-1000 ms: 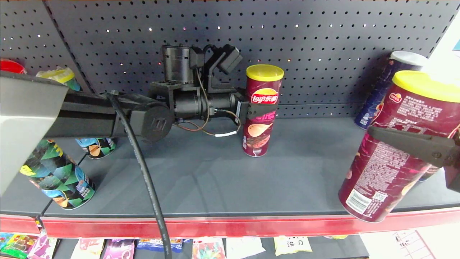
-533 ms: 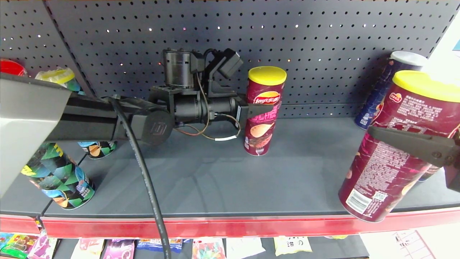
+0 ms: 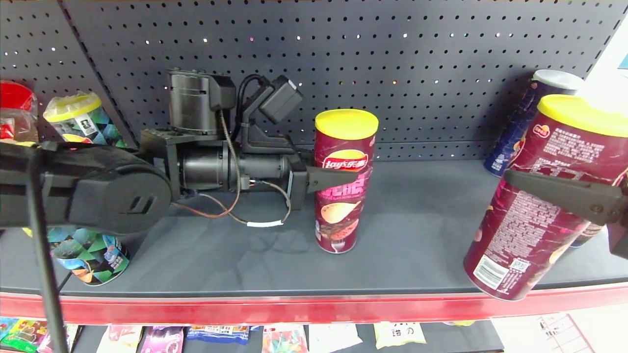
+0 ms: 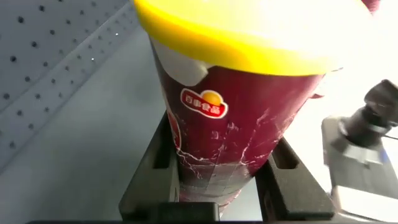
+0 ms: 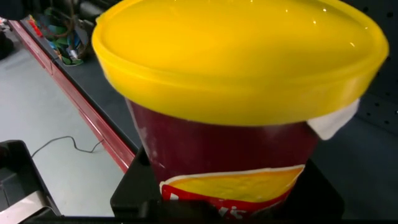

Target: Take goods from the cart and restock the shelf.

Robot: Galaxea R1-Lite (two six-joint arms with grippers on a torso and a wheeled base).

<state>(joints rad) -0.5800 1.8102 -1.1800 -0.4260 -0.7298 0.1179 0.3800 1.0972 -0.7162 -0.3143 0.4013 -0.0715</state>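
Two maroon cylindrical cardboard crisp cans with yellow plastic lids were in hand. The left can [image 3: 338, 220] stood upright at mid-shelf, pinched at its waist by the left gripper [image 3: 346, 177]. The right can [image 3: 510, 245] hung tilted over the red front lip [image 3: 314, 308] of the dark grey metal shelf [image 3: 422, 215], clamped by the right gripper [image 3: 552, 193]. Judgement: the left can's base should be seated flat before release, and the arm then drawn back level so as not to topple it. The head view gave base against deck, contact uncertain; the left wrist view gave both fingers [image 4: 155, 174] flanking the can's wall.
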